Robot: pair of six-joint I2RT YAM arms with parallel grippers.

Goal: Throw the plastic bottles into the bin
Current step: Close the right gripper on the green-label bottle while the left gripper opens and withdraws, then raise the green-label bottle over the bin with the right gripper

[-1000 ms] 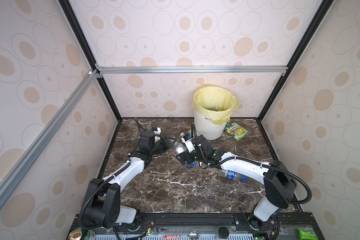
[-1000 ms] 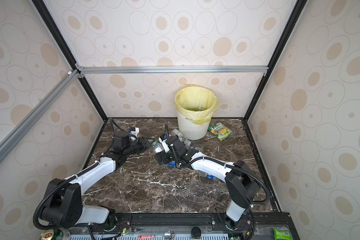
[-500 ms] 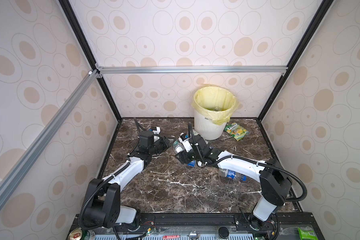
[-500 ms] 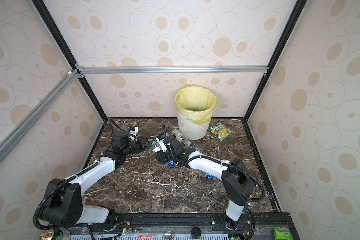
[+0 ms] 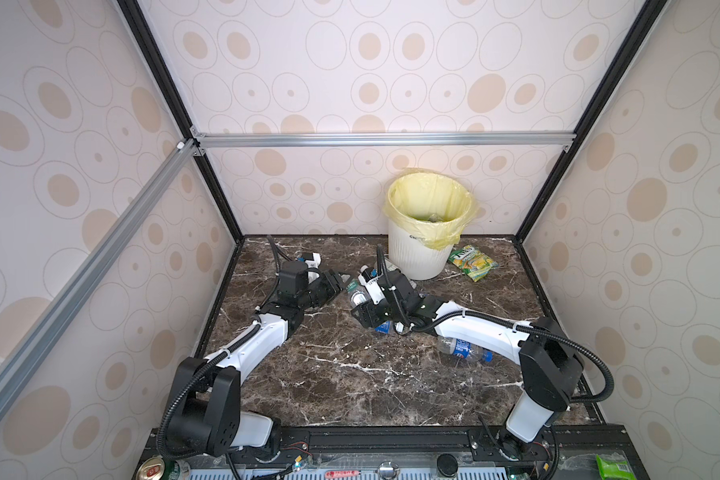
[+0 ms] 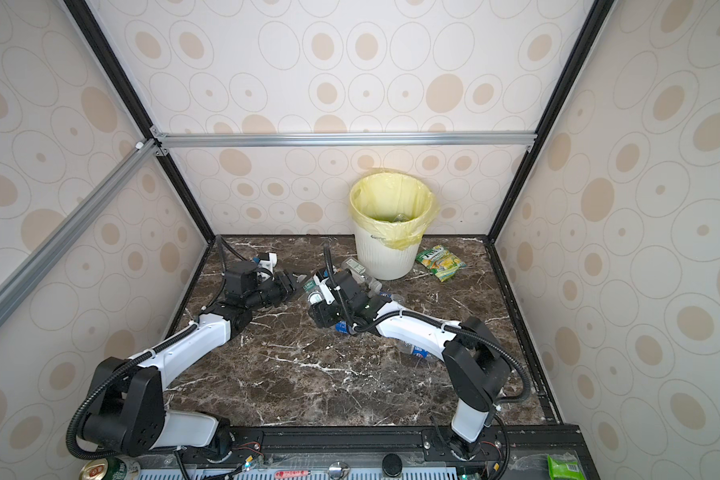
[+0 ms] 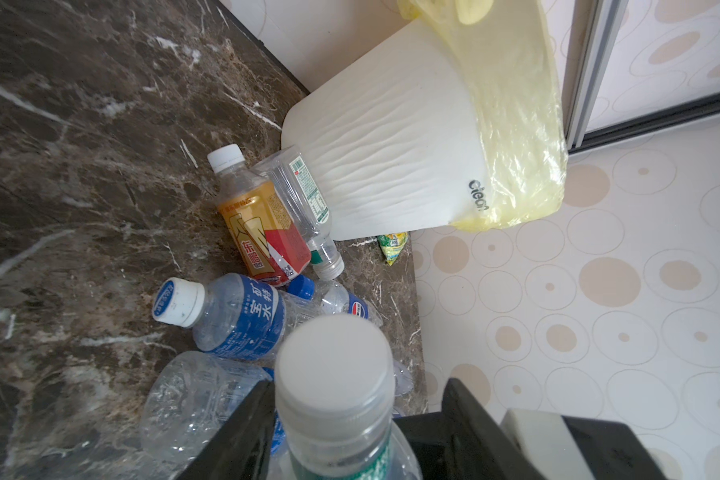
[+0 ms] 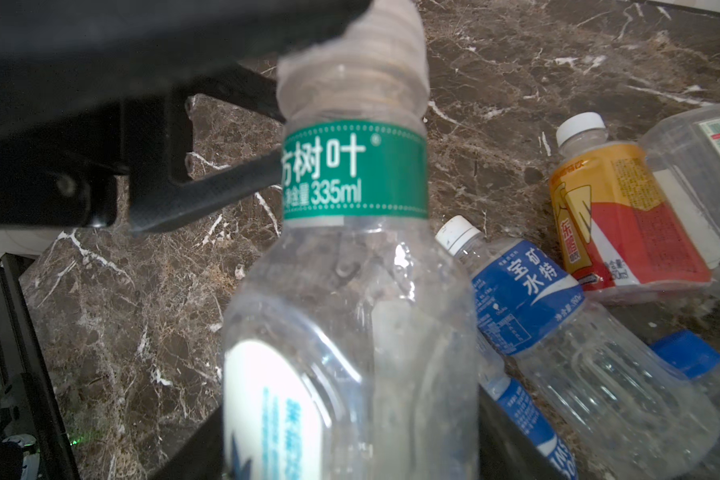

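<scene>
Right gripper (image 8: 350, 440) clamps the green-label bottle (image 8: 354, 174) by its body; I see the left gripper (image 7: 356, 384) with jaws spread apart around its white cap (image 7: 333, 357). Other bottles (image 7: 242, 320) lie on the marble (image 5: 350, 374) beside it, and the bin (image 5: 416, 257) stands at two o'clock from it.

green-labelled bottle (image 8: 350, 291) ran off the right wrist view's edge at its base and was blurred at its top, bin (image 5: 412, 257) contents were too small to tell in both top views, blue-labelled bottle (image 5: 461, 348) well in front of the bin lay half hidden under the right arm (image 5: 481, 332)
</scene>
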